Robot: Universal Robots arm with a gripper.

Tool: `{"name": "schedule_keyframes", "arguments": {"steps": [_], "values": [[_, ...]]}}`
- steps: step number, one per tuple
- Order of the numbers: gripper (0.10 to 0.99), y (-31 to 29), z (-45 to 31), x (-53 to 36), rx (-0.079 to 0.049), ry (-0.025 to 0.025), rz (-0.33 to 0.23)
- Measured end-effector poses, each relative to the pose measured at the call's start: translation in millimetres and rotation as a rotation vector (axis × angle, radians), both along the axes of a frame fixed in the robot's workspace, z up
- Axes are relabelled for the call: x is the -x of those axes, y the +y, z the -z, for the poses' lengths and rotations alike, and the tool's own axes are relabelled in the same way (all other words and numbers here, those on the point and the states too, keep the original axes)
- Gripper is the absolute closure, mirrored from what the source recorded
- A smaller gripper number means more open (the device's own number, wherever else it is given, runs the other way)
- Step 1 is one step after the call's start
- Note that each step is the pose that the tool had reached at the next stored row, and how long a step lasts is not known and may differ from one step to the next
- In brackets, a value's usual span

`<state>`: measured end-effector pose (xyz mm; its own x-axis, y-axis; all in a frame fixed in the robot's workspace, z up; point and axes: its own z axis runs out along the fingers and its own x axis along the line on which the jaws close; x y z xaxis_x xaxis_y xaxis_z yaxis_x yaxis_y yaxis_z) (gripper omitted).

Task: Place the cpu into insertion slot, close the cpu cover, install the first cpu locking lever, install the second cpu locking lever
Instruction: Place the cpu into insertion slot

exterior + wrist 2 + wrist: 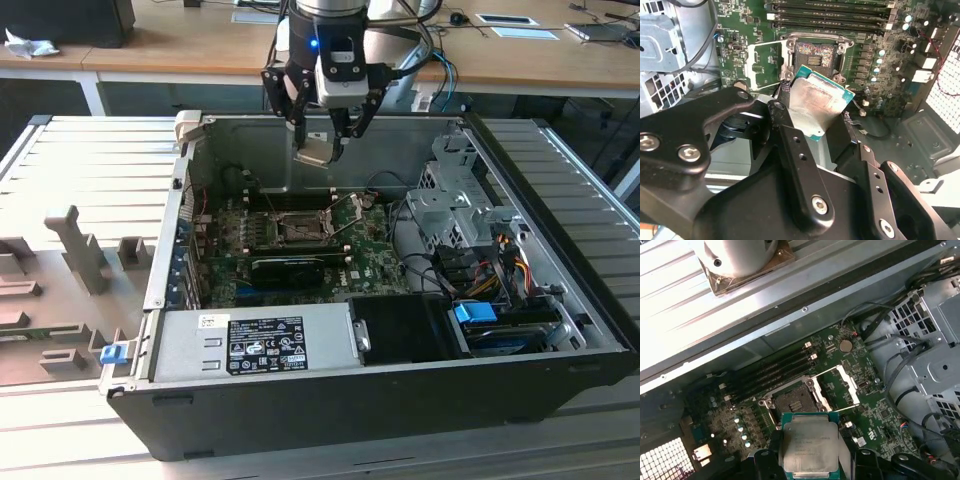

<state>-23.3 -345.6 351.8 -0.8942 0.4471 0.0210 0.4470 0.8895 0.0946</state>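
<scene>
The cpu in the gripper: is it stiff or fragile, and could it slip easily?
Probably stiff: the cpu looks like a flat thin plate, unbent in the gripper. Likely light, being so thin. Its smooth metal face may be slippery, and the gripper seems to hold it by the edges only, so a slip seems possible.

Bright room light, computer case (pixel 350 410) interior shadowed; glare whitening ribbed panel (pixel 685 315), perforated grille (pixel 665 457) blown out

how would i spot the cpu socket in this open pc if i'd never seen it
Look into the open computer case at the green motherboard. Near the board's middle, beside the long black memory slots, sits the insertion slot: the only square, dark-centred socket with a silvery rim, its cpu cover flipped open.
</scene>
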Motion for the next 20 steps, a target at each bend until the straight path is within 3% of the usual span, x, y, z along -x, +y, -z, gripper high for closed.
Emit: {"name": "schedule_keyframes", "arguments": {"steps": [20], "values": [[0.553,0.0,5.6,0.0,0.000,0.0000,0.139]]}}
